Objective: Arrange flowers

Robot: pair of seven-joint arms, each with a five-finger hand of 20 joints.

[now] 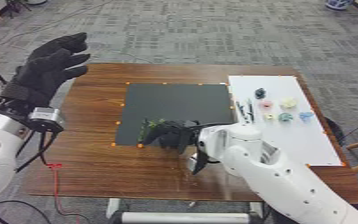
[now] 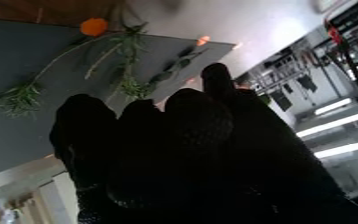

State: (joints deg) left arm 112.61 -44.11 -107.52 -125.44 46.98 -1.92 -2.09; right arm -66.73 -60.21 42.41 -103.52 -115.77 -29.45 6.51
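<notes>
My left hand (image 1: 44,72) is open above the table's left side. My right hand (image 1: 170,136) is over the near left part of the dark mat (image 1: 180,102), beside green sprigs (image 1: 148,129). In the right wrist view, my right hand (image 2: 193,130) is mostly closed, its fingers curled and close together. Beyond its fingertips, thin stems with needle-like leaves (image 2: 18,98) and a darker leafy sprig (image 2: 171,67) lie on the mat. Whether any stem touches the hand is hidden. A pink flower (image 1: 265,104), a pale yellow flower (image 1: 288,102) and blue flowers (image 1: 305,116) lie on the white sheet.
The white sheet (image 1: 304,141) covers the table's right part, with a dark item (image 1: 260,93) and thin dark tools (image 1: 250,111) on it. Orange markers line the dark mat's edges. A red cable (image 1: 56,182) hangs at the table's near left. Brown tabletop (image 1: 91,155) surrounds the mat.
</notes>
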